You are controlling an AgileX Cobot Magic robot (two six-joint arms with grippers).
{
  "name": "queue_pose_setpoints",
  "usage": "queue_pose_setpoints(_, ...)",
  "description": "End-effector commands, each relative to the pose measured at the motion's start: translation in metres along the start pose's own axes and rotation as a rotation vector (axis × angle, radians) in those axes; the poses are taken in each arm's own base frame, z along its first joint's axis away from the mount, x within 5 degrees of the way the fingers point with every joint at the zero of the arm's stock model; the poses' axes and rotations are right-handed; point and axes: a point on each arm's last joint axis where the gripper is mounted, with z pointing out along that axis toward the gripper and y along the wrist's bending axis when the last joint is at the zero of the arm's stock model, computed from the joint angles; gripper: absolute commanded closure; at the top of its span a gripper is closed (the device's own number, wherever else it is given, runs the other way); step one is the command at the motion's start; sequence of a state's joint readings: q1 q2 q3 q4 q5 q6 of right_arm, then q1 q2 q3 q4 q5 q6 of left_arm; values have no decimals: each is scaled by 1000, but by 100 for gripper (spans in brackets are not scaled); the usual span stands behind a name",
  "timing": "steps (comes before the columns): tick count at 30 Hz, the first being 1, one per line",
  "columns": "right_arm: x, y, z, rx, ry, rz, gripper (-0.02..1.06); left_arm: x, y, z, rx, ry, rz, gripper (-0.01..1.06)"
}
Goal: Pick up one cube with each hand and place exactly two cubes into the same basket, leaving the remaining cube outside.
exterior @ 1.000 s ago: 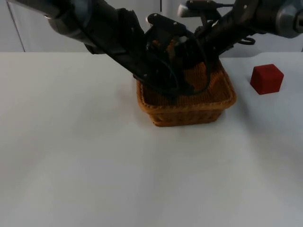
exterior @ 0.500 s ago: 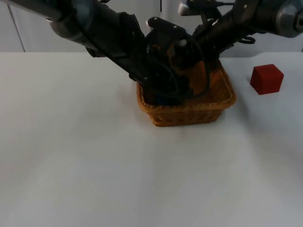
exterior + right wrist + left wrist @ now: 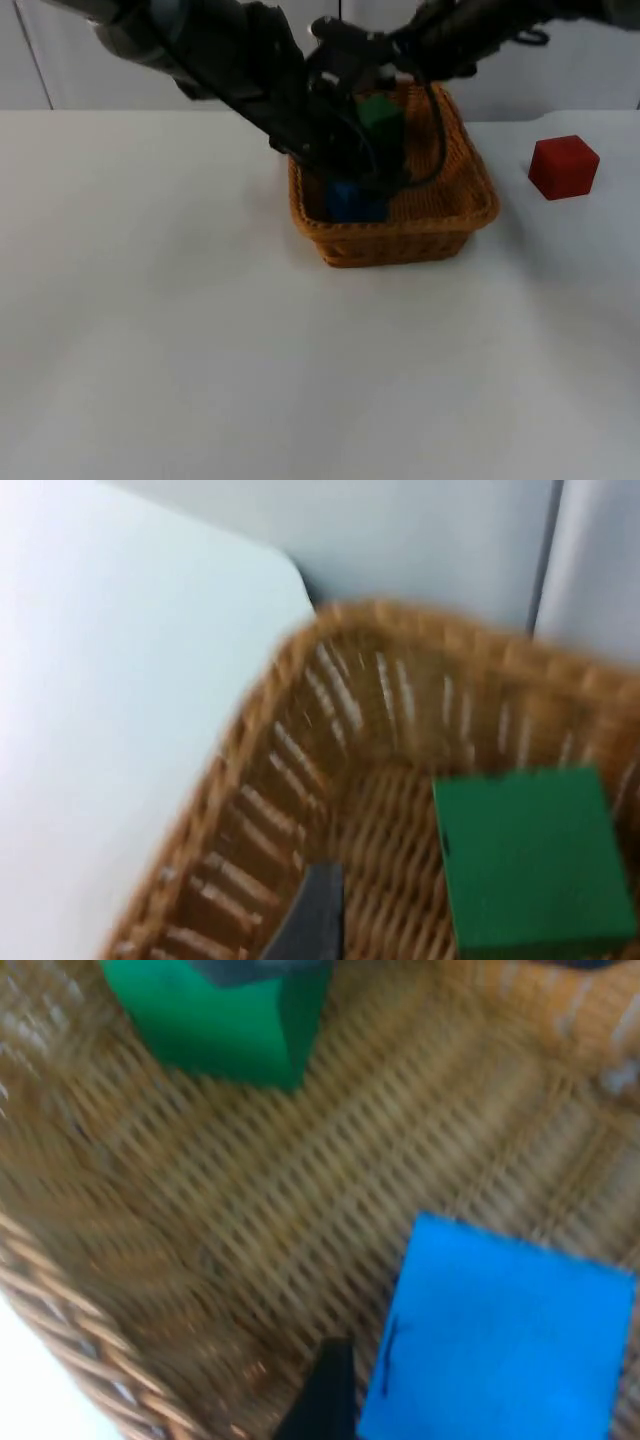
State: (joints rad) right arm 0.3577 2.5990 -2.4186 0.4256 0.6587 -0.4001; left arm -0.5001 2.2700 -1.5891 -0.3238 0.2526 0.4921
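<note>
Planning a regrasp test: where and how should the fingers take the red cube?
Take the red cube from straight above, fingers on two opposite vertical faces. It sits flat and alone on the white table, apart from the wicker basket, so likely nothing blocks either side.

No readable text, label, brand, number or sign is showing on any surface; the blue cube (image 3: pixel 500 1335) is bearing only a short dark mark along one edge, too vague to read.
</note>
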Motion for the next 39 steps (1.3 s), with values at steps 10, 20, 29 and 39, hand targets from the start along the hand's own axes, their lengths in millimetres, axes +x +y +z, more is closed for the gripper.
queue_pose_setpoints(10, -69, 28, -105, -54, -42, -155, 25, -62, 2, -94, -11, -158, 40, 23)
queue_pose_setpoints(20, -82, 37, -148, -88, -5, -154, 25, -79, 0, -140, -6, -206, 44, 23)
queue_pose_setpoints(29, -80, 32, -174, -96, 92, -101, 25, -77, -5, -160, 48, -128, 32, 23)
queue_pose_setpoints(39, -77, 41, -220, -58, 147, -115, 25, -77, -4, -196, 45, -133, -5, 23)
